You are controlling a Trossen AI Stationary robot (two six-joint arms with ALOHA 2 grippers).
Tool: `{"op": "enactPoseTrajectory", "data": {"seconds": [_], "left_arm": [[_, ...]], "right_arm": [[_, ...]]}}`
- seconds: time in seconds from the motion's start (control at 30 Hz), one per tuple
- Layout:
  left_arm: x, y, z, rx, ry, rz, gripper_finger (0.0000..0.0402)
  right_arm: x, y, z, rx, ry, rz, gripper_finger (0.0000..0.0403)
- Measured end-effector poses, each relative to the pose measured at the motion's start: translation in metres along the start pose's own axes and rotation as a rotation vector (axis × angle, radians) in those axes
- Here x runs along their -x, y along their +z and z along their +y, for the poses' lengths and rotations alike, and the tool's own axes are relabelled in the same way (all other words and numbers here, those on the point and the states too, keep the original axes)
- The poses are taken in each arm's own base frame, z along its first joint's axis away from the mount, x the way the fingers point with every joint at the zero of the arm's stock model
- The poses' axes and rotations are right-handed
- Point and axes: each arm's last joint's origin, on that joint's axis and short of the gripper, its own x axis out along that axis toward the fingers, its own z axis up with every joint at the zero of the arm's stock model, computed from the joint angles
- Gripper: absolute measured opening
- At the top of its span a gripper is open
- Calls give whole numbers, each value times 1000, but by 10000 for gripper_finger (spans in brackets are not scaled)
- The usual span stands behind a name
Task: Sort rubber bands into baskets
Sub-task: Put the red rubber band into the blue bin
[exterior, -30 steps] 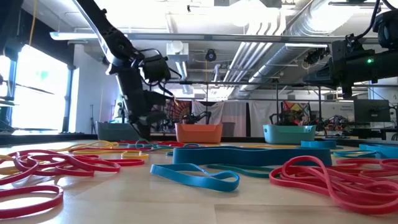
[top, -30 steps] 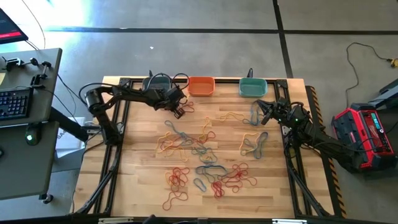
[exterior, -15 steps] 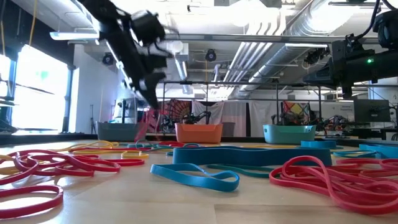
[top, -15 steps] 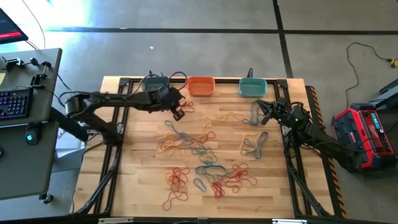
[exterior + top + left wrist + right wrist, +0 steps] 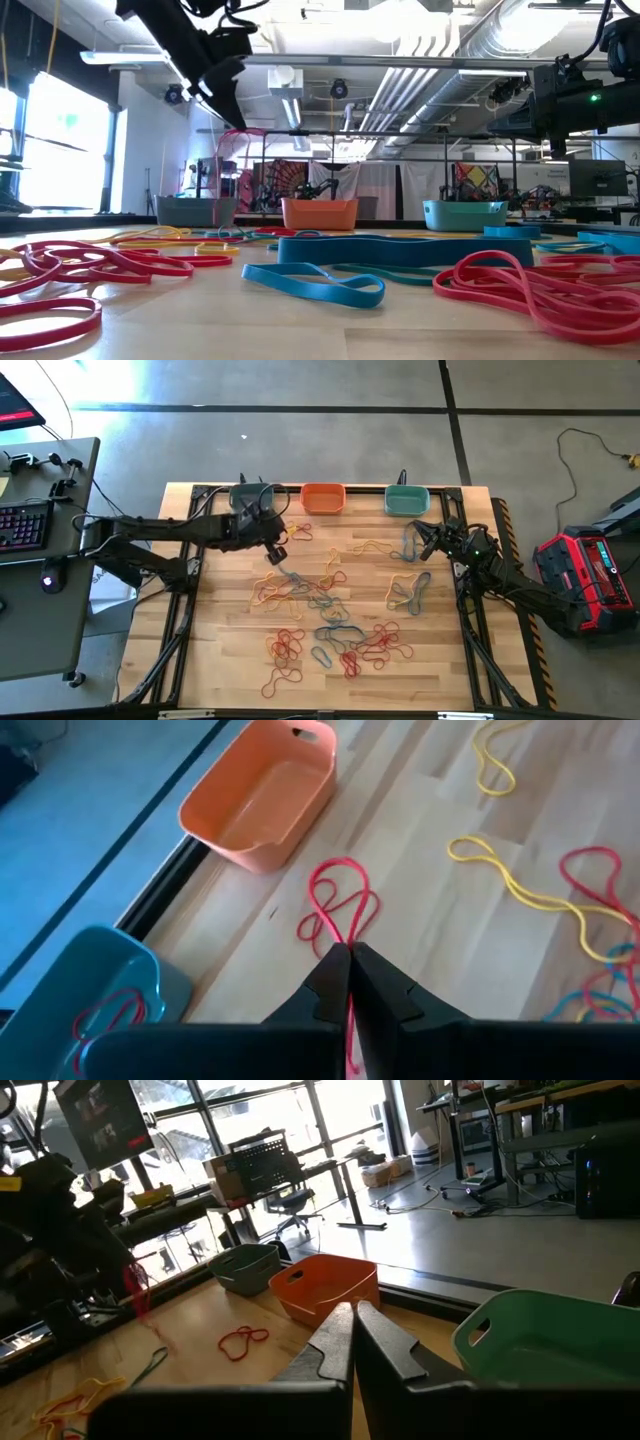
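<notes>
Left gripper (image 5: 349, 965) raised, clamped on a red band (image 5: 340, 910).

Hanging at 7 o'clock of the orange basket (image 5: 323, 497), beside the grey-blue one (image 5: 250, 498) (a red band inside). Right gripper (image 5: 421, 540) pinched empty, at 5 o'clock of the teal basket (image 5: 407, 500).

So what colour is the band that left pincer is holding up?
Red. The left pincer grips a red rubber band; the left wrist view shows it best.

Grey-blue basket (image 5: 250, 496), orange basket (image 5: 323, 497), teal-green basket (image 5: 407, 499); red, yellow and blue rubber bands (image 5: 330, 622); pale wooden table (image 5: 220, 650).
</notes>
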Motion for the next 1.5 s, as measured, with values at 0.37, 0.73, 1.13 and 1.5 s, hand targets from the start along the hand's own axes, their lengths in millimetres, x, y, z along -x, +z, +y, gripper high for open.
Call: {"op": "enactPoseTrajectory", "data": {"seconds": [0.37,0.73,1.13,1.5], "left_arm": [[-1,-2,-5,-68,15,13,9],[-11,-3,-11,-76,-31,38,51],[-94,-23,-9,-91,-69,244,125],[-130,-39,20,29,-148,363,129]], "right_arm": [[0,0,0,0,1,0,0],[0,0,0,0,0,0,0],[0,0,0,0,0,0,0],[0,0,0,0,0,0,0]]}}
